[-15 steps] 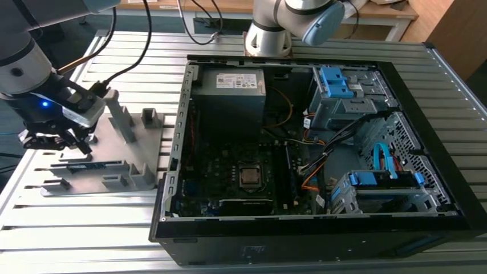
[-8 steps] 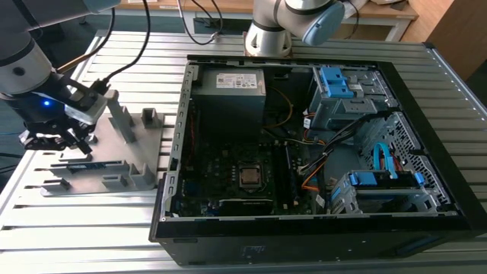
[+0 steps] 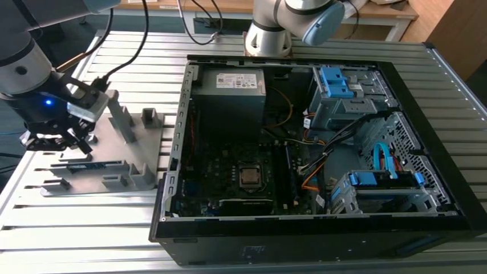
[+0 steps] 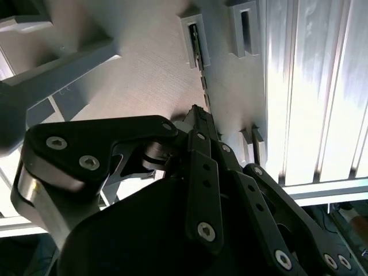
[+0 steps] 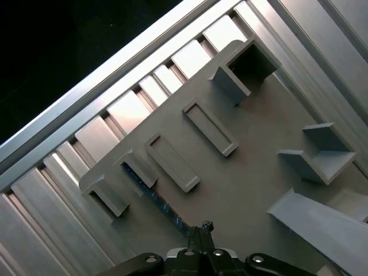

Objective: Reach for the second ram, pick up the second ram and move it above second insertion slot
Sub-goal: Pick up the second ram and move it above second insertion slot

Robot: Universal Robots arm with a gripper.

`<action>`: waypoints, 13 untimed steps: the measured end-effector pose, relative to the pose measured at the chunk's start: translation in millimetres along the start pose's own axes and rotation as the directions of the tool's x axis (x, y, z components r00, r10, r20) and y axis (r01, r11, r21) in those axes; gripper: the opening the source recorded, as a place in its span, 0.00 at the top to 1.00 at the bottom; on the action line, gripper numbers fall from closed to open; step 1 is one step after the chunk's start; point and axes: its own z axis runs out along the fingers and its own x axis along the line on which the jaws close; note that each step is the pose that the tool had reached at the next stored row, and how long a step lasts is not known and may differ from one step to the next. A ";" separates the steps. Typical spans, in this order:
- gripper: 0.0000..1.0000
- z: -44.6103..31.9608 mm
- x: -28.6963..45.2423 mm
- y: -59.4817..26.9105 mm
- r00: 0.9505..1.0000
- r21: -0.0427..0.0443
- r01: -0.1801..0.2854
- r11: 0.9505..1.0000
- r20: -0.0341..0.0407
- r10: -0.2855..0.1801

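The second ram point(image 3: 93, 166) is a thin dark stick standing on edge in the grey holder plate point(image 3: 114, 149), at the exterior view's left. Both wrist views show it edge-on point(image 4: 199, 54) point(image 5: 149, 192), running up to my fingertips. My gripper point(image 3: 82, 147) hangs right over one end of the stick, its black fingers drawn together to a point point(image 4: 198, 113) point(image 5: 204, 227). Whether the tips touch the stick I cannot tell. The long dark memory slots point(image 3: 290, 171) lie beside the processor socket in the open computer; which one is the second insertion slot I cannot tell.
The open computer case point(image 3: 171, 171) stands just to the plate's right, full of cables and drive cages. Grey posts and blocks point(image 3: 150, 118) rise from the plate around the gripper. Another arm's base point(image 3: 268, 34) stands behind the case. The table is ribbed aluminium point(image 3: 76, 228).
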 end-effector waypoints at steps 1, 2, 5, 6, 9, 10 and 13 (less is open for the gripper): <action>0.90 0.0 0.0 0.0 1.000 0.000 0.008 1.000 0.000 -0.008; 0.90 0.0 0.0 0.0 1.000 0.000 0.016 1.000 0.000 -0.016; 0.90 0.0 0.0 0.0 0.999 -0.001 0.040 0.999 0.000 -0.040; 0.90 0.0 0.0 0.0 0.999 -0.001 0.048 0.999 0.000 -0.048; 0.90 0.0 0.0 0.0 0.997 -0.002 0.073 0.997 0.000 -0.073; 0.90 0.0 0.0 0.0 0.997 -0.002 0.082 0.997 0.000 -0.082; 0.90 0.0 0.0 0.0 0.994 -0.003 0.106 0.994 0.000 -0.106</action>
